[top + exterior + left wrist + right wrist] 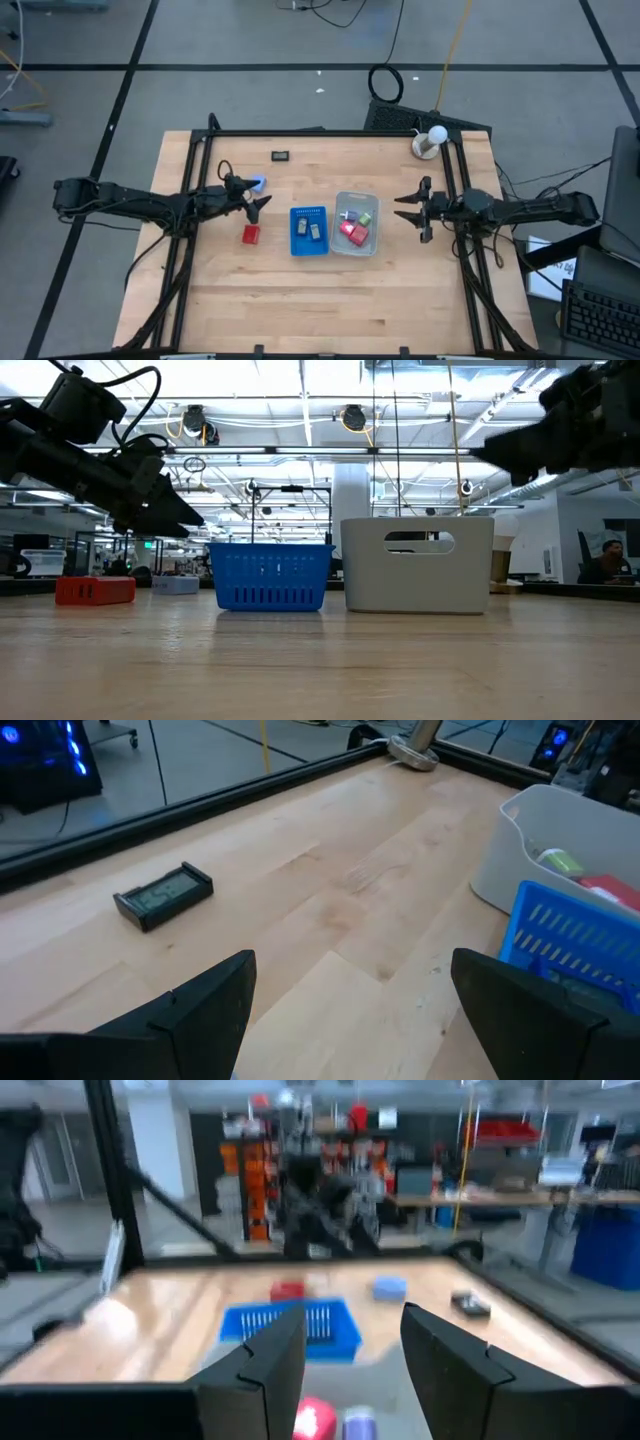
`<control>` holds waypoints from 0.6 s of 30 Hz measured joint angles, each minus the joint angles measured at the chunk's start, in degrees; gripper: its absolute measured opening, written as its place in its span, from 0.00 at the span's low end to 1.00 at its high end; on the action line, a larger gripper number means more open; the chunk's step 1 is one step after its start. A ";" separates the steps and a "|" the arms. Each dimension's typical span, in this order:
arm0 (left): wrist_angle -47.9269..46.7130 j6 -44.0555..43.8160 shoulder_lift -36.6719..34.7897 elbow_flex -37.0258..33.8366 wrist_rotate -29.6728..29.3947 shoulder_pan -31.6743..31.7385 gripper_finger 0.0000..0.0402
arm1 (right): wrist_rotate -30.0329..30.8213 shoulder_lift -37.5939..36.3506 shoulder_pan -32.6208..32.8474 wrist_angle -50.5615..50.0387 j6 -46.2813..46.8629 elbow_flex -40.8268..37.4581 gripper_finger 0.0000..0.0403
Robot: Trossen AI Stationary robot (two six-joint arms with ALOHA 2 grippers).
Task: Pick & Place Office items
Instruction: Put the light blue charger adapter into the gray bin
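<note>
We see a red block [251, 235] lying on the table [240, 300] just below the left gripper [258, 203], whose fingers are spread open and empty, with a pale blue block [259, 184] just beyond it. The blue ribbed tray [309, 231] and clear tray [356, 222] hold more pieces between both grippers. The right gripper [408, 210] hovers open beside the clear tray.

red block [251, 235], pale blue block [259, 184], flat black rectangle [281, 155]
</note>
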 joint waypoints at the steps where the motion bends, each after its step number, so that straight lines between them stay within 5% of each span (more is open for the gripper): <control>1: -0.02 -0.78 0.00 0.00 0.03 0.00 0.84 | 0.10 -0.33 0.00 0.43 -0.01 -0.26 0.38; 8: -6.61 -11.23 -0.02 0.15 -0.06 0.60 0.83 | 2.63 -0.38 0.00 1.29 1.56 -0.42 0.38; 18: -35.42 -19.84 0.02 11.03 -4.88 5.87 0.83 | 2.63 -0.29 0.00 1.23 1.41 -0.53 0.38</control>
